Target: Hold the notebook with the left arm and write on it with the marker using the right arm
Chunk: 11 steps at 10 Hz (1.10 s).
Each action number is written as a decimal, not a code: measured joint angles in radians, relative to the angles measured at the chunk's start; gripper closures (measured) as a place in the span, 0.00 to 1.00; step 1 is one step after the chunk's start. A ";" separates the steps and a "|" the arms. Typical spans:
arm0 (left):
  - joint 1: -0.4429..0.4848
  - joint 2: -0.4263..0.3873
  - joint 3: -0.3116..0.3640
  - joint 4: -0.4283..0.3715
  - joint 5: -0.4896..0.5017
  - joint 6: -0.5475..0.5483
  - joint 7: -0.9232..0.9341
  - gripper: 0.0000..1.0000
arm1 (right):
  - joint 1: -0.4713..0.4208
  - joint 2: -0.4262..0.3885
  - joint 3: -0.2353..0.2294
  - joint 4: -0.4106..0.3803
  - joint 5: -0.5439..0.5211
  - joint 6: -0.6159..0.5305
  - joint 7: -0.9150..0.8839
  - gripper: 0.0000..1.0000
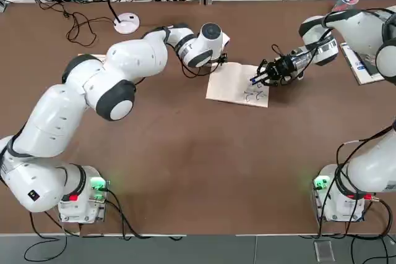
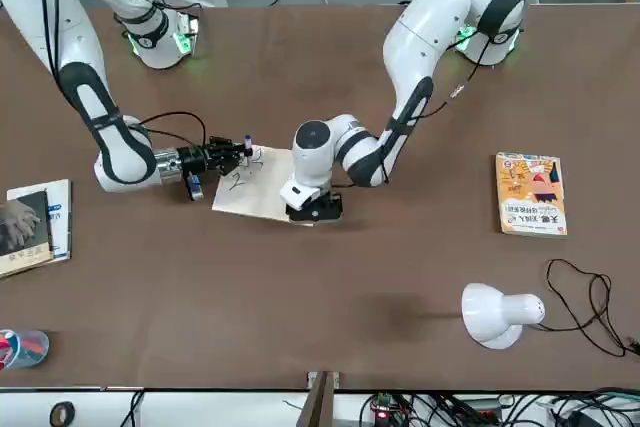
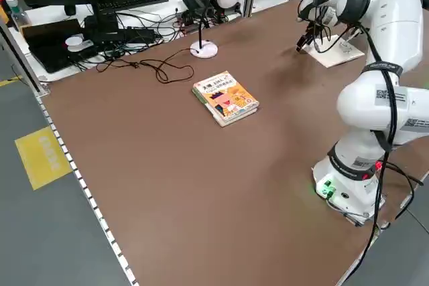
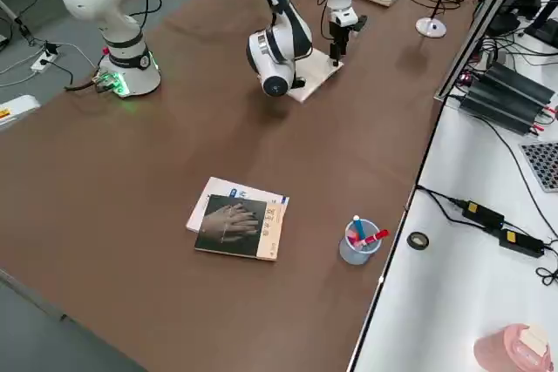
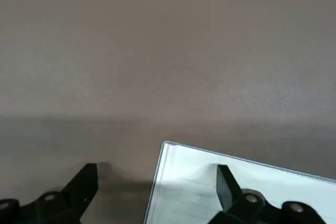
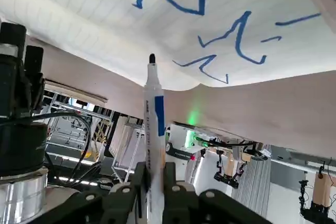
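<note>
The cream notebook lies open on the brown table, with blue scribbles on its lined page. My left gripper is open and points down at the notebook's corner. One finger is over the page and the other finger is over bare table. My right gripper reaches in from the opposite side, shut on the slim white marker. The marker's dark tip sits close to the scribbles; I cannot tell whether it touches the paper. In the front view the left gripper stands at the notebook edge.
A yellow-orange book lies off to the robot's left. A white desk lamp stands at the far edge. A grey-covered book and a clear cup of pens sit on the robot's right side. Both arm bases flank the near edge.
</note>
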State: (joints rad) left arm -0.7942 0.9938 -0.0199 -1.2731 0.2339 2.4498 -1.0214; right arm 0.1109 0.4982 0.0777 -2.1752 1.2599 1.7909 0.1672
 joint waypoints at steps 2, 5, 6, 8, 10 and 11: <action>0.000 0.000 0.000 0.000 0.000 0.000 0.000 0.00 | 0.002 0.000 -0.001 -0.010 -0.002 0.003 -0.001 0.83; 0.000 0.000 0.000 0.000 0.000 0.000 0.000 0.00 | 0.003 0.001 -0.002 -0.018 -0.005 0.011 -0.003 0.83; 0.000 0.000 0.000 0.000 0.000 0.000 0.000 0.00 | 0.003 0.001 -0.003 -0.018 -0.006 0.013 -0.004 0.83; 0.000 0.000 0.000 0.000 0.000 0.000 0.000 0.00 | 0.004 0.001 -0.005 -0.019 -0.010 0.017 -0.005 0.83; 0.000 0.000 0.000 0.000 0.000 0.000 0.000 0.00 | 0.005 0.003 -0.006 -0.019 -0.012 0.022 -0.010 0.83; 0.000 0.000 0.000 0.000 0.000 0.000 0.000 0.00 | 0.005 0.004 -0.007 -0.020 -0.012 0.027 -0.017 0.83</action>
State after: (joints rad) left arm -0.7942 0.9942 -0.0195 -1.2731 0.2339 2.4498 -1.0213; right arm 0.1160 0.5025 0.0712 -2.1954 1.2478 1.8179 0.1499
